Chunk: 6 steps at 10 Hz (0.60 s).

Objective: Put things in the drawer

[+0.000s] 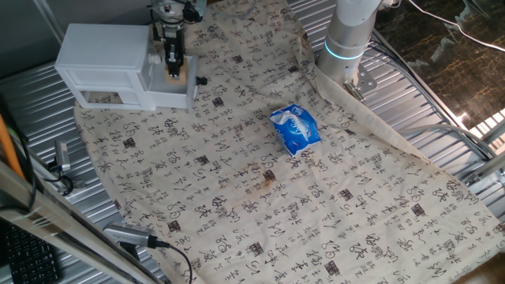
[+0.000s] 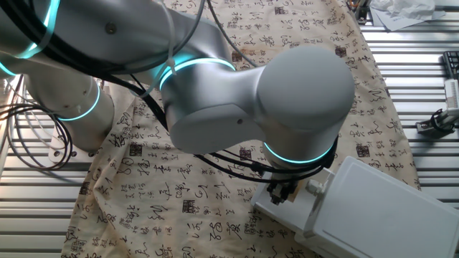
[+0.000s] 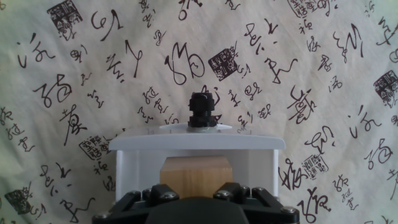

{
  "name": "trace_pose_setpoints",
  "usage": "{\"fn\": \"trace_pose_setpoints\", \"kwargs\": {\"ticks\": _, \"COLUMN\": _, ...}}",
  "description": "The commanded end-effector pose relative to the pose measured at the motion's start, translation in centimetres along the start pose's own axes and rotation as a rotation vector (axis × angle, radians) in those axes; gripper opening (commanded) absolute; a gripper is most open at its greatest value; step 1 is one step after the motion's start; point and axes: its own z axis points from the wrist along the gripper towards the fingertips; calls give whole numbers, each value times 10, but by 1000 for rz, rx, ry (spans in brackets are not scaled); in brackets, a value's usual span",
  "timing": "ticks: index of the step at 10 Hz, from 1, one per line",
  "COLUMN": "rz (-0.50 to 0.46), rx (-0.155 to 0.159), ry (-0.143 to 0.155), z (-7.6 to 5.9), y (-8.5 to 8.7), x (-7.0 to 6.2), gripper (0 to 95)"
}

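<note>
The white drawer [image 1: 170, 96] stands pulled out of the boxy white cabinet [image 1: 102, 55] at the table's far left. My gripper [image 1: 173, 65] reaches straight down into it, half open over the light-tan wooden block [image 1: 176, 75]. The hand view shows the block [image 3: 196, 176] below the two dark fingers, inside the drawer's white front wall [image 3: 196, 142]. The dark knob [image 3: 202, 111] sits just beyond that wall. In the other fixed view the arm's big joint hides most of the gripper [image 2: 283, 190] above the drawer [image 2: 287, 213].
A blue packet [image 1: 296, 128] lies on the printed cloth [image 1: 237, 197] near the middle of the table. The arm's base [image 1: 347, 39] stands at the back right. Cables and a clamp [image 1: 130, 235] lie along the near left edge on the ribbed metal table.
</note>
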Motion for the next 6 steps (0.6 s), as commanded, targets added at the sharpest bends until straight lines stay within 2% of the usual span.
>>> {"fn": "trace_pose_setpoints", "kwargs": {"ticks": 1, "rz": 5, "rx": -4, "ry": 2, "z": 0, "y": 0, "x": 0, "gripper": 380}}
{"fn": "trace_pose_setpoints", "kwargs": {"ticks": 6, "rz": 11, "rx": -6, "ry": 1, "z": 0, "y": 0, "x": 0, "gripper": 380}}
